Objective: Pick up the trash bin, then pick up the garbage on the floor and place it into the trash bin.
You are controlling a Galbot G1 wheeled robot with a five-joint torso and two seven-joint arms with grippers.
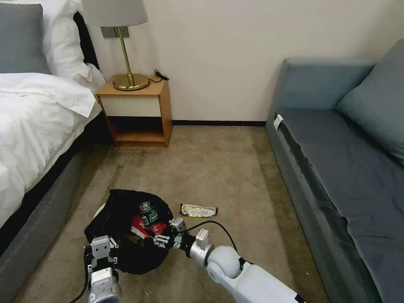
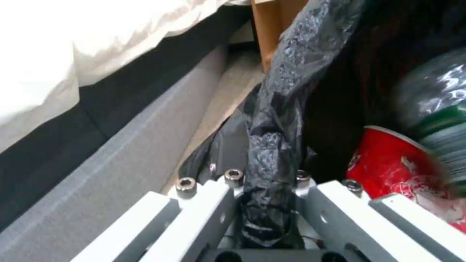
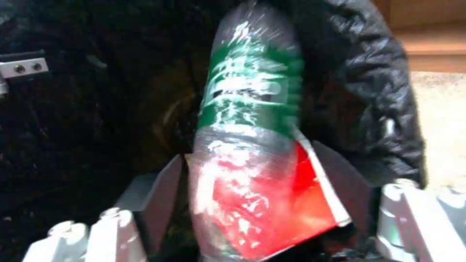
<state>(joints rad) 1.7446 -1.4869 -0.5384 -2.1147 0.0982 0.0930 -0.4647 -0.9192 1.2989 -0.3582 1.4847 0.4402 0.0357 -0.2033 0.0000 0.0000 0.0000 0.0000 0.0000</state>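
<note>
Left hand [image 1: 101, 249] clamped on bin [image 1: 126, 229] rim, near the bed's edge. Right hand [image 1: 165, 235] spread wide around light, slippery bottle [image 1: 148, 214] inside. Thin, crinkly wrapper [image 1: 198, 210] on carpet: pinch across middle.

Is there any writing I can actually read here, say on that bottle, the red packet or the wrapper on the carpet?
No text can be read for sure.
Small clear bottle with green label: white print, too blurred.
Red-and-white packet: pale markings, unreadable.
Flat gold-and-white snack wrapper on the carpet: print too small.
Small white tag on the blue-grey sofa: too small to tell.
</note>
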